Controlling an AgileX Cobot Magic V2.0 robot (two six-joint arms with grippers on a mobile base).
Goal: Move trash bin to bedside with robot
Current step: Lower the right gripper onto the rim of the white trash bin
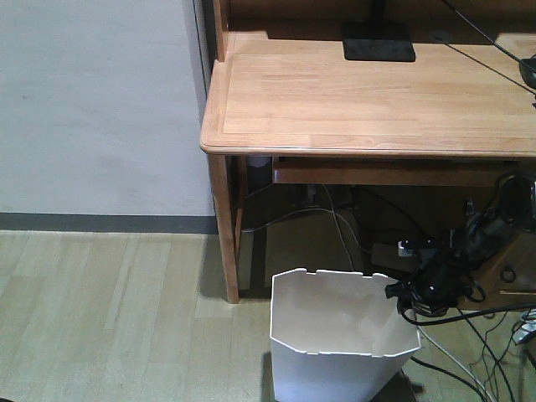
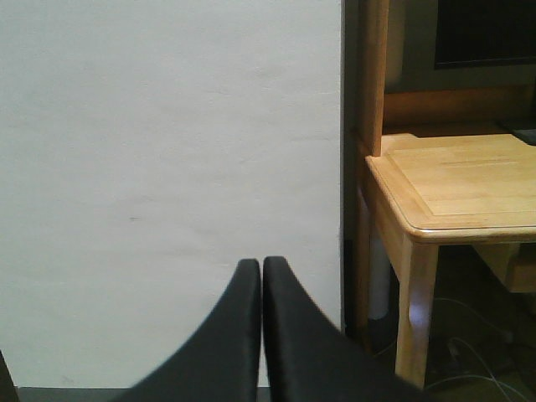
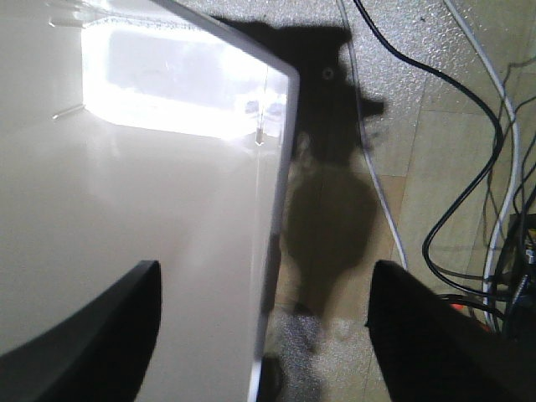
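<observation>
The white trash bin (image 1: 335,335) stands on the wooden floor just in front of the desk, at the bottom middle of the front view. My right gripper (image 1: 404,293), black with trailing cables, is at the bin's right rim. In the right wrist view it (image 3: 264,327) is open and straddles the bin's thin right wall (image 3: 167,209): one finger inside, one outside, neither touching. My left gripper (image 2: 261,266) is shut and empty, held up facing a white wall. The bed is out of view.
A light wooden desk (image 1: 352,92) stands behind the bin, with a black monitor base (image 1: 377,42) on it; it also shows in the left wrist view (image 2: 469,184). Loose cables (image 3: 469,167) lie on the floor right of the bin. A white wall (image 1: 92,100) is on the left.
</observation>
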